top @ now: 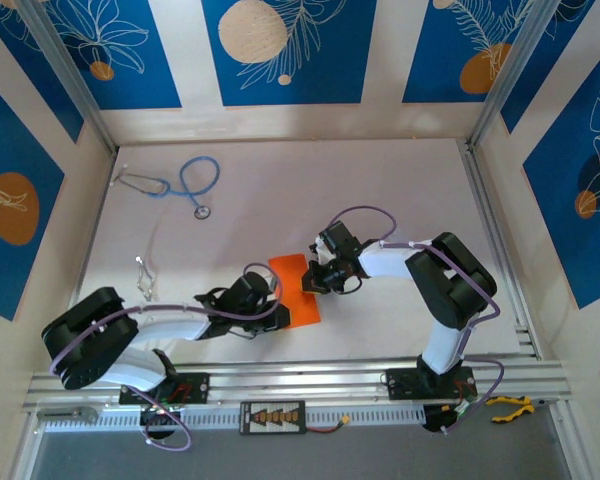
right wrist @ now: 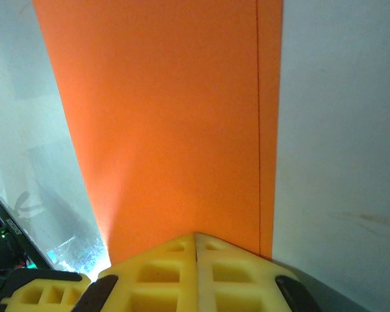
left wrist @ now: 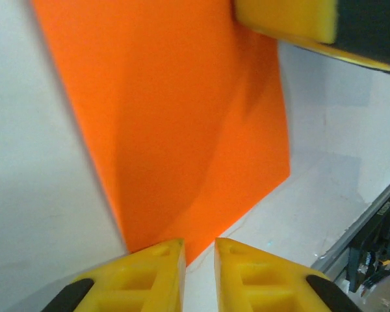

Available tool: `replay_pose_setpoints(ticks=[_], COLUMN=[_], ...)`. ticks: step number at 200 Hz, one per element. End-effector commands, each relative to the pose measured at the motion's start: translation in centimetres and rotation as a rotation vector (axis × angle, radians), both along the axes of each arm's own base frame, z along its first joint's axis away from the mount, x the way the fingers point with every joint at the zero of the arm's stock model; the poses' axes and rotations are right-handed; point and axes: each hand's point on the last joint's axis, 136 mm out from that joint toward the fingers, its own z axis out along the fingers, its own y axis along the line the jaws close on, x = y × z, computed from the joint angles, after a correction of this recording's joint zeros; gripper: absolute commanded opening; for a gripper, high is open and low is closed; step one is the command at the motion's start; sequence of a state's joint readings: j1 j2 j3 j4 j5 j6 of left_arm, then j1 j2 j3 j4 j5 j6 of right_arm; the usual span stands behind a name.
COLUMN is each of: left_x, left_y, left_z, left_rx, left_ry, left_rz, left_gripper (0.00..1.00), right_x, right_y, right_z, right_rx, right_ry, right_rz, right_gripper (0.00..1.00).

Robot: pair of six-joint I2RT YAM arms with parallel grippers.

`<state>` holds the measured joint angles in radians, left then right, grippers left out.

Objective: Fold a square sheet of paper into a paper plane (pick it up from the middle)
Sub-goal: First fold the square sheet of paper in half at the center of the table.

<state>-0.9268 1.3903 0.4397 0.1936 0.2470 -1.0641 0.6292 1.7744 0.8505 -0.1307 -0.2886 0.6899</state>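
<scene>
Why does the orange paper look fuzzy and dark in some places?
Left wrist view: the orange paper sits very close to the camera, so its left edge blurs, and a soft shadow crosses its lower half. Right wrist view: the orange paper is sharper, with white glare on the table beside the right gripper. Top view: evenly lit, crisp.

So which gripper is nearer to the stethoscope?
Left. The left gripper sits at the left edge of the paper, on the side of the stethoscope; the right gripper is at the paper's right edge, farther away.
</scene>
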Motion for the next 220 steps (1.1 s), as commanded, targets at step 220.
replay_pose_setpoints(ticks=[220], left_x=[8.8], left_y=[2.5], left_z=[5.0], left_rx=[0.002], left_ry=[-0.093], left_rz=[0.158], left_gripper=[0.19], right_x=[-3.0], right_y=[-6.0], right_z=[4.4], right_rx=[0.037], right_ry=[0.040], right_rz=[-0.193], right_gripper=[0.24])
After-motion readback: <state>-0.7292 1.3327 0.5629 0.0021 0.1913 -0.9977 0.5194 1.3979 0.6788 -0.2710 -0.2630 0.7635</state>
